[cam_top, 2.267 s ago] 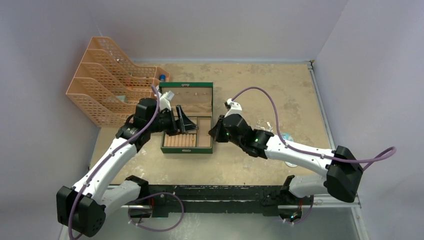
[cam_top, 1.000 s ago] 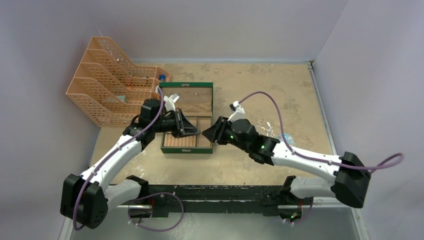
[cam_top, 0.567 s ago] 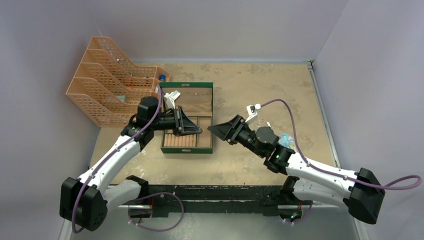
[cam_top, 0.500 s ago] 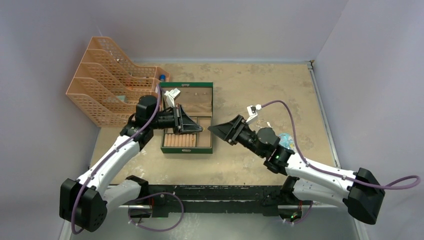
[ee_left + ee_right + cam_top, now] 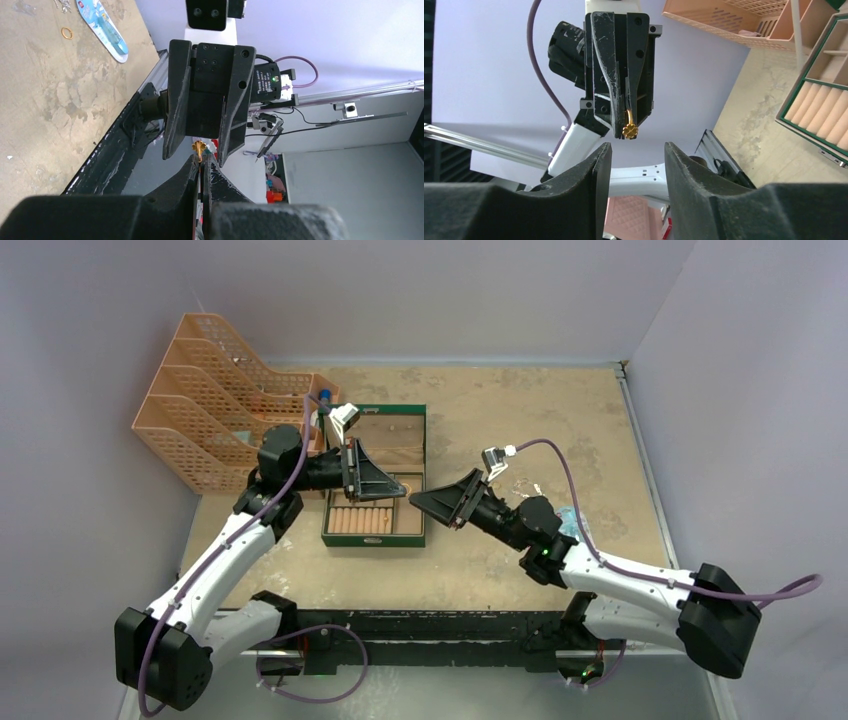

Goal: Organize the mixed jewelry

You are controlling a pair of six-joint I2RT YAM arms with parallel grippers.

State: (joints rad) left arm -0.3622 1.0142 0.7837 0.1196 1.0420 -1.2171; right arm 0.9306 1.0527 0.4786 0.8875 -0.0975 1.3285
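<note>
My left gripper [image 5: 396,489] is shut on a thin gold ring with a small clover-shaped charm [image 5: 200,147], held in the air above the green box [image 5: 374,538] with tan compartments. The charm end [image 5: 629,131] sticks out past the fingertips. My right gripper [image 5: 424,502] faces it tip to tip, open, its fingers [image 5: 599,165] apart on either side just short of the ring. More jewelry lies on the table to the right: a loose gold ring [image 5: 66,33] and a silvery tangle [image 5: 522,485].
A light-blue oval packet [image 5: 102,27] lies by the loose pieces. An orange tiered file rack [image 5: 215,400] stands at the back left, close to the box's left corner. The table's metal front rail [image 5: 440,625] runs between the arm bases.
The left wrist rose, its tip staying over the box. The right gripper rose and turned, and the two tips nearly meet. The ring went from the right gripper to the left gripper.
</note>
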